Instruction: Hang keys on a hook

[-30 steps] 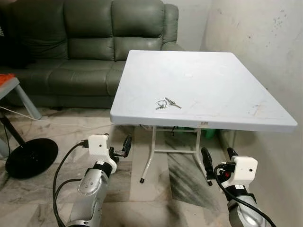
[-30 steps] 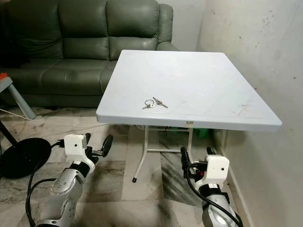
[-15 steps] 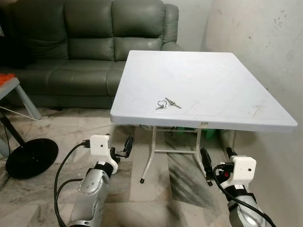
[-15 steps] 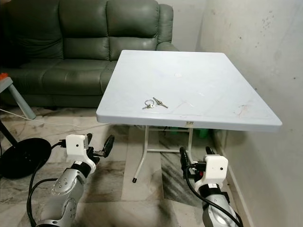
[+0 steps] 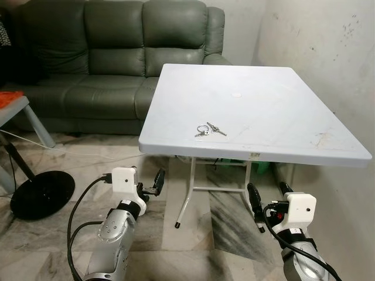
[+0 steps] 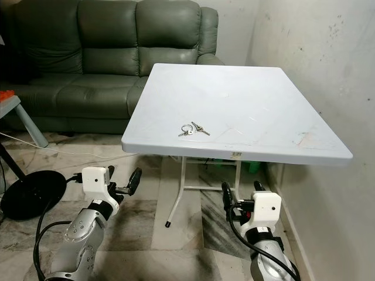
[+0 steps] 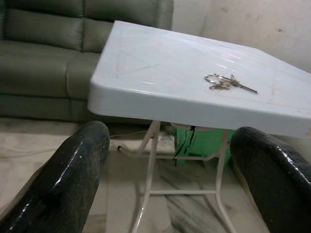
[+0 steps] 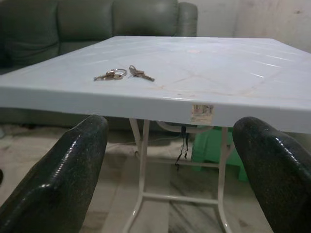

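Keys: small silver keys on a metal ring (image 5: pixel 207 129), lying flat on the white plastic folding table (image 5: pixel 275 111), near its front edge, toward the front-left corner.
Left gripper: (image 5: pixel 154 182) held slightly above table-top height, in front of the table's front-left corner; fingers spread, empty.
Right gripper: (image 5: pixel 268 198) held slightly above table-top height, in front of the front edge; fingers spread, empty.
Behind table: dark green leather sofa (image 5: pixel 111 64).
Floor: round black base (image 5: pixel 42 195) at left.

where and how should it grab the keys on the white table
Probably best at the ring end of the keys, coming straight down from above. They lie flat near the table front edge, ring toward the robot's left, blades fanned right, so a side approach finds nothing to catch; fingers could straddle the ring.
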Controlling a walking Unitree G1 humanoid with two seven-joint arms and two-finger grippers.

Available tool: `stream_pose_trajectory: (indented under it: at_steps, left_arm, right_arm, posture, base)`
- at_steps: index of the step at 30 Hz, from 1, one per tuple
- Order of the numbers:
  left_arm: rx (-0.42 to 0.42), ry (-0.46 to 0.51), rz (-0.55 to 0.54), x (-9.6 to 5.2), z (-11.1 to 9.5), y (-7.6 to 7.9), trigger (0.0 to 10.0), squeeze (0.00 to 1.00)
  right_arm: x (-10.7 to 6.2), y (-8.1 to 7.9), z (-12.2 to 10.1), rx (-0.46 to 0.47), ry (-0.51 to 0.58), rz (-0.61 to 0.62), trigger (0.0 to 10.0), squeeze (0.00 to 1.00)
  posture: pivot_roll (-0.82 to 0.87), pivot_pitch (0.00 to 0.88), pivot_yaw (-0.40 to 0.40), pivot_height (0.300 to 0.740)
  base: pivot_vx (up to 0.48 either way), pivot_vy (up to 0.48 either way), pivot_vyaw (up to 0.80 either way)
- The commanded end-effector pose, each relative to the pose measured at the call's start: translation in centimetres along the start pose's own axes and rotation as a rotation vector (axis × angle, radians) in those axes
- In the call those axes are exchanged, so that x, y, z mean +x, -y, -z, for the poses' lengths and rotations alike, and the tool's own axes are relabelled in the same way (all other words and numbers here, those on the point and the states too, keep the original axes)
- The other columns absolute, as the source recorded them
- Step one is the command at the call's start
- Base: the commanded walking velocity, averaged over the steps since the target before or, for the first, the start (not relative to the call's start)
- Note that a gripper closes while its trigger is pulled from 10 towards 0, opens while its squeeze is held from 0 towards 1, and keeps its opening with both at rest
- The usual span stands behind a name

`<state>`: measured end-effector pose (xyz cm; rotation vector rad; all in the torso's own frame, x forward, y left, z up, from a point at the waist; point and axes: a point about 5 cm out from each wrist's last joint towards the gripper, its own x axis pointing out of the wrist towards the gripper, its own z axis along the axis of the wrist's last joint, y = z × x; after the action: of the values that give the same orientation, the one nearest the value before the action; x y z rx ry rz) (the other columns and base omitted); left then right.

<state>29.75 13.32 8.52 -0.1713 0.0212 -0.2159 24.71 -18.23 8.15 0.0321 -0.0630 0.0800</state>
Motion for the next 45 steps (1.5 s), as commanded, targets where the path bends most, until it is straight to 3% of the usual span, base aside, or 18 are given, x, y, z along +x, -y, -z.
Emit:
stream_pose_trajectory:
  at_steps: [1,13,29,45]
  left_arm:
    - [0.01,-0.018,-0.015,-0.17,0.19,-0.28,10.0,0.0]
    - [0.011,-0.023,-0.014,-0.27,0.27,-0.29,10.0,0.0]
    - [-0.008,-0.011,0.003,-0.17,0.02,-0.11,10.0,0.0]
    - [0.0,0.001,0.012,0.0,-0.16,-0.03,10.0,0.0]
  right_arm:
    - [0.21,-0.25,-0.29,-0.011,0.009,-0.011,10.0,0.0]
    - [0.12,-0.33,-0.17,-0.009,0.005,-0.013,10.0,0.0]
    - [0.09,-0.16,-0.32,0.018,0.012,0.001,10.0,0.0]
    - [0.21,-0.07,-0.42,0.02,0.018,0.006,10.0,0.0]
  posture:
    - [-0.02,0.0,-0.028,0.74]
    - [-0.02,0.0,-0.029,0.74]
    - [-0.02,0.009,-0.032,0.74]
    - [-0.03,0.015,-0.033,0.74]
  base:
    - [0.0,0.0,0.8]
    - [0.0,0.0,0.78]
    - [0.0,0.0,0.0]
    - [0.387,0.0,0.0]
